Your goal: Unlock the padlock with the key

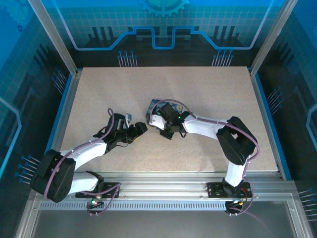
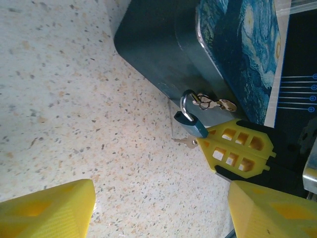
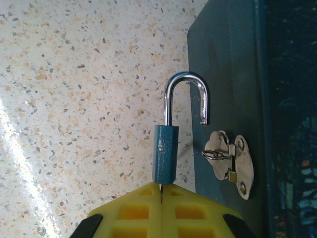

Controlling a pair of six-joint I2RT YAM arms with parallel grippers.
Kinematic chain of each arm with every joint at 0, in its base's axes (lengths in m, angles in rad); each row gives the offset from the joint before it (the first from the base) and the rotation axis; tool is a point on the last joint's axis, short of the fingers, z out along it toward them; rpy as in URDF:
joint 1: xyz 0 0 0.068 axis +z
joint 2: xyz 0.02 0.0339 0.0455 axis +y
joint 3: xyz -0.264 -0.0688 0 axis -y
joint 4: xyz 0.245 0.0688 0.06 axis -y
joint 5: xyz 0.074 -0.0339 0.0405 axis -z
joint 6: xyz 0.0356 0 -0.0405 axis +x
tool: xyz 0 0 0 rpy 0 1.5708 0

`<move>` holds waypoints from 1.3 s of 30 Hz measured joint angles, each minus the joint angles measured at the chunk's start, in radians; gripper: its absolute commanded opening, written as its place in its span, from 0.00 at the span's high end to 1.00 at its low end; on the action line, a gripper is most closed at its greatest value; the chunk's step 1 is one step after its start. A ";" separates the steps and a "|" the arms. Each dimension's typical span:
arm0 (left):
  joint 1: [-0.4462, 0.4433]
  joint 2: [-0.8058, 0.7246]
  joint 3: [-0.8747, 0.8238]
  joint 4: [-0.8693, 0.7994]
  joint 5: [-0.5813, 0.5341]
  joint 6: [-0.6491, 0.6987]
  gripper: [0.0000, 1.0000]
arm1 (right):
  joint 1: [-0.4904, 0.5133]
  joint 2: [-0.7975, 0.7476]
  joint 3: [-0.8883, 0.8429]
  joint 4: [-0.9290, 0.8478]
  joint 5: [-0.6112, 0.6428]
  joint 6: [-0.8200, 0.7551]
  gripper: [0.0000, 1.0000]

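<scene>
Beside the tin [image 3: 223, 74], the right end effector [image 3: 161, 208] pinches the padlock [image 3: 165, 153] by its key [image 3: 161, 190]

A blue tin [image 2: 158, 44] with a swirly lid lies on the speckled desk [image 2: 59, 99]. It has a silver latch [image 3: 233, 163].

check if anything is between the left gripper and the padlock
Nothing visible. Bare tabletop lies between the open left gripper and the padlock. The right gripper, shut on the key, sits at the padlock's body end and the tin stands behind it, neither in the path.
</scene>
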 measured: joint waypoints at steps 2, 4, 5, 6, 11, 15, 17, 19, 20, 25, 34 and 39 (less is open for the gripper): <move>0.010 -0.019 -0.006 -0.013 -0.001 0.000 0.27 | 0.003 -0.012 -0.005 0.004 -0.009 0.006 1.00; 0.019 -0.044 -0.015 -0.023 -0.008 0.000 0.27 | 0.007 -0.039 -0.015 0.007 -0.016 0.015 1.00; 0.024 -0.054 -0.018 -0.026 -0.008 0.000 0.27 | 0.008 -0.051 -0.019 0.010 -0.020 0.017 1.00; 0.028 -0.066 -0.022 -0.027 -0.008 0.000 0.27 | 0.010 -0.067 -0.025 0.013 -0.024 0.023 1.00; 0.035 -0.113 -0.027 -0.045 -0.011 -0.001 0.23 | 0.011 -0.149 -0.063 0.034 -0.043 0.056 1.00; 0.035 -0.154 -0.027 -0.064 -0.011 -0.001 0.20 | 0.011 -0.229 -0.106 0.043 -0.055 0.087 1.00; 0.035 -0.166 -0.027 -0.069 -0.010 -0.001 0.03 | 0.011 -0.268 -0.119 0.045 -0.055 0.104 1.00; 0.036 -0.174 -0.026 -0.078 -0.006 -0.003 0.01 | 0.011 -0.306 -0.131 0.047 -0.055 0.122 1.00; 0.036 -0.177 -0.024 -0.084 -0.006 -0.004 0.01 | 0.010 -0.329 -0.137 0.047 -0.055 0.134 1.00; 0.036 -0.198 0.013 -0.123 -0.001 -0.002 0.01 | -0.013 -0.437 -0.171 0.050 -0.054 0.196 1.00; 0.036 -0.206 0.130 -0.200 0.005 0.030 0.01 | -0.164 -0.580 -0.183 -0.005 -0.005 0.365 1.00; 0.036 -0.206 0.139 -0.219 0.005 0.036 0.01 | -0.278 -0.622 -0.192 -0.070 0.031 0.472 1.00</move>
